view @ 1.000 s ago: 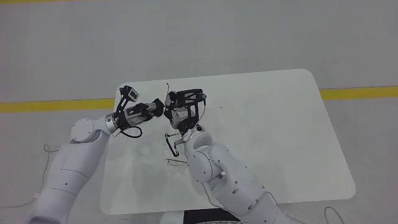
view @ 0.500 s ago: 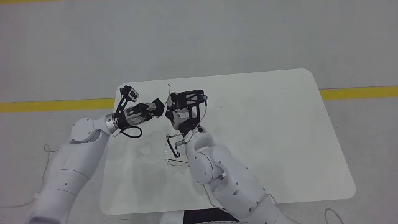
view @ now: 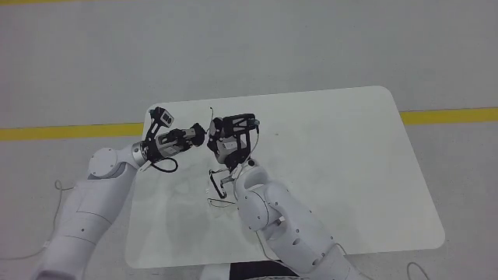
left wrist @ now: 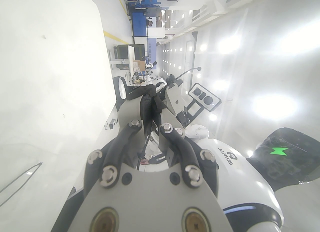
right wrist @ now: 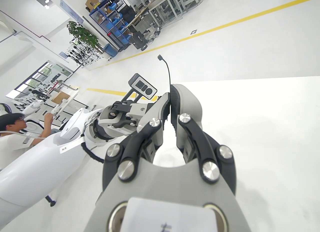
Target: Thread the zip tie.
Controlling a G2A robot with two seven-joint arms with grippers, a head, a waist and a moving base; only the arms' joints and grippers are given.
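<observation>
Fingers of the right gripper are squeezed tight on the zip tie. The left gripper has its fingers pressed close together too, and a thin black strand runs between them, which looks like the other end of the same tie.

The big white table fills the middle of the top view. Both grippers meet tip to tip over its upper left part, just left of the frame's middle. The left gripper comes in from the left and the right gripper from below.

The zip tie is thin and black. It sticks out past the fingertips and points toward the top of the frame, bending a little. Its long way runs up and down in the frame. Its small square head is at the free end.

A thin black cable hangs from the right gripper's wrist, just below the grippers in the frame.
</observation>
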